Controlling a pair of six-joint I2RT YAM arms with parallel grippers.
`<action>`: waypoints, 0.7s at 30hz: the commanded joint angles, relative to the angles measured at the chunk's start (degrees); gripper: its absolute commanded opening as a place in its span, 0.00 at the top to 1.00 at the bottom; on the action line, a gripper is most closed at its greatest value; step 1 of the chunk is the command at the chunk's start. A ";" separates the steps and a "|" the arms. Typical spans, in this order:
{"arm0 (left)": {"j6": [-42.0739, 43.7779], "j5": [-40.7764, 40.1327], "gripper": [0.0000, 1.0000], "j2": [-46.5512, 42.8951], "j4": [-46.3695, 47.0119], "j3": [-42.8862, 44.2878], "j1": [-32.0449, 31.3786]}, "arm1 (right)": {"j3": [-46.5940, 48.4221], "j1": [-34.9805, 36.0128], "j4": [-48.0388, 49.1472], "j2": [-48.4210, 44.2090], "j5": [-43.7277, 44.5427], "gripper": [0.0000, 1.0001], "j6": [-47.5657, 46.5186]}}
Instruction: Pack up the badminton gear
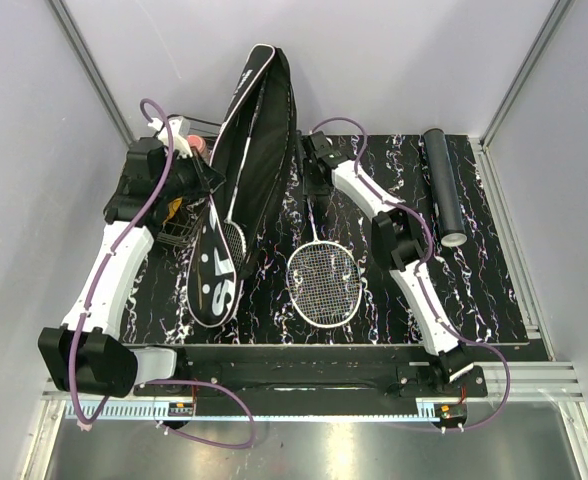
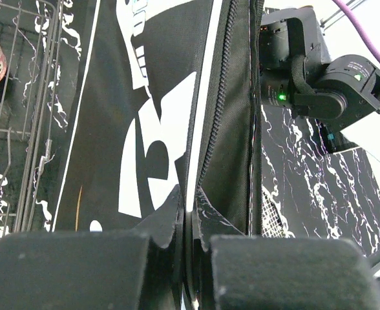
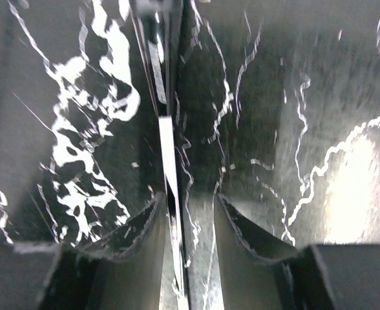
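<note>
top external: bag [image 1: 259, 135] white lettering, only "s" legible. left end effector [image 2: 189, 197] clenched on bag zipper edge. racket [image 1: 322, 282] on desk [image 1: 494, 300] just right of bag; right end effector [image 3: 188, 201] released, astride its shaft.

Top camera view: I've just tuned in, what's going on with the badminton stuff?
The left fingers are pinched shut on the zipper edge of the big black racket-shaped bag. The right fingers straddle the thin shaft of the black racket with the white-strung oval head, which lies on the table; a gap shows, so it is not gripped yet. The long black tube lies unpacked at the right.
</note>
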 commanded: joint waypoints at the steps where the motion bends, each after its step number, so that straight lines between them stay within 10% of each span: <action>1: -0.75 -0.33 1.00 -2.42 6.81 0.26 0.53 | 3.07 1.08 -5.41 1.47 3.70 0.60 -0.80; 15: -0.58 -1.13 1.00 -1.19 8.22 -1.85 0.53 | 7.02 2.84 -11.64 5.51 5.46 0.65 0.34; 21: -1.01 0.01 1.00 1.62 8.92 -2.64 0.44 | 4.30 2.76 -10.34 3.16 7.83 0.95 0.52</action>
